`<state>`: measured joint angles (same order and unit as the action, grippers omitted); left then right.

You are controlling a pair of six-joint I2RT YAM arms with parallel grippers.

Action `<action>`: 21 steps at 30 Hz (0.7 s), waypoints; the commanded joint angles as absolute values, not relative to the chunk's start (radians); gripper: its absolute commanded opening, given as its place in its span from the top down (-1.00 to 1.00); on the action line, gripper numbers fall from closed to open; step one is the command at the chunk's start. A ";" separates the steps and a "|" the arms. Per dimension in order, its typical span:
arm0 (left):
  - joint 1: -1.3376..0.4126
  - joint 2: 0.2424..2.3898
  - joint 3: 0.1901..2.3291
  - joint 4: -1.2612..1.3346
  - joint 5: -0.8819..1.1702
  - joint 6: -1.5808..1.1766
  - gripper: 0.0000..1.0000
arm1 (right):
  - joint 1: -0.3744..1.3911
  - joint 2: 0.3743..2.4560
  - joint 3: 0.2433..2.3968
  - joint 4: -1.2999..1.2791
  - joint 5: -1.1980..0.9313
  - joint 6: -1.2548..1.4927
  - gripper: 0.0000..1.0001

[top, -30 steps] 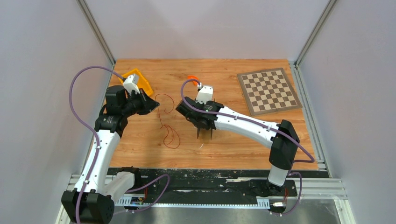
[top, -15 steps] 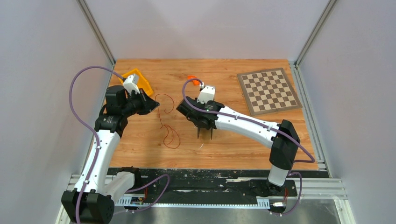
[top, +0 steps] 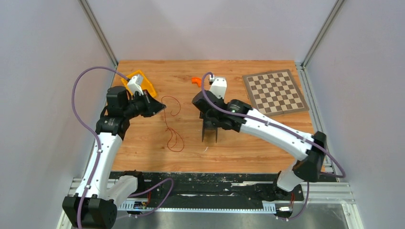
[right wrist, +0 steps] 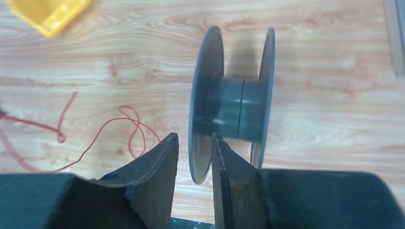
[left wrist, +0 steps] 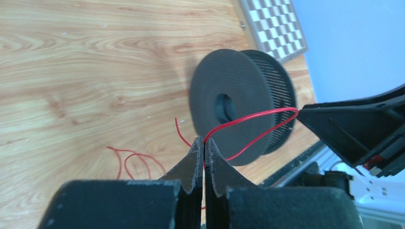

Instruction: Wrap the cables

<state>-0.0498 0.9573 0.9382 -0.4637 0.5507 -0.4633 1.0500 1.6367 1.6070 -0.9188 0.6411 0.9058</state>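
The cable is a thin red wire [top: 175, 141] lying in loose loops on the wooden table. My left gripper [top: 161, 109] is shut on its upper end. In the left wrist view the wire [left wrist: 248, 117] arcs out from the closed tips of the left gripper [left wrist: 204, 140] in front of a dark grey spool [left wrist: 229, 95]. The spool [top: 209, 135] stands on its rims under my right gripper [top: 209, 126]. In the right wrist view the right gripper [right wrist: 195, 138] straddles the left flange of the spool [right wrist: 234, 112], with a gap on the left side. Wire loops [right wrist: 133, 129] lie to the left.
A yellow bin [top: 143, 82] sits at the back left behind the left gripper and shows in the right wrist view [right wrist: 47, 14]. A small orange piece [top: 196, 80] lies behind the right wrist. A chessboard [top: 274, 93] lies at the back right.
The right arm's elbow has swung right and toward the near edge, and its wrist has turned, with the fingers staying over the spool. The left arm and the wire have barely moved.
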 commanded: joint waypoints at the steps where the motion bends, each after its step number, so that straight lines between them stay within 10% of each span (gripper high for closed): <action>1: -0.046 0.943 1.024 -0.451 0.746 -0.506 1.00 | 1.045 1.447 1.565 -0.704 0.547 0.469 0.36; 15: -0.068 0.879 0.985 -0.353 1.057 -0.648 1.00 | 1.049 0.968 1.068 -0.126 -0.443 -0.503 -0.05; 21: -0.080 0.884 0.992 -0.426 1.073 -0.597 1.00 | 1.076 0.961 1.018 -0.045 -0.518 -0.778 -0.08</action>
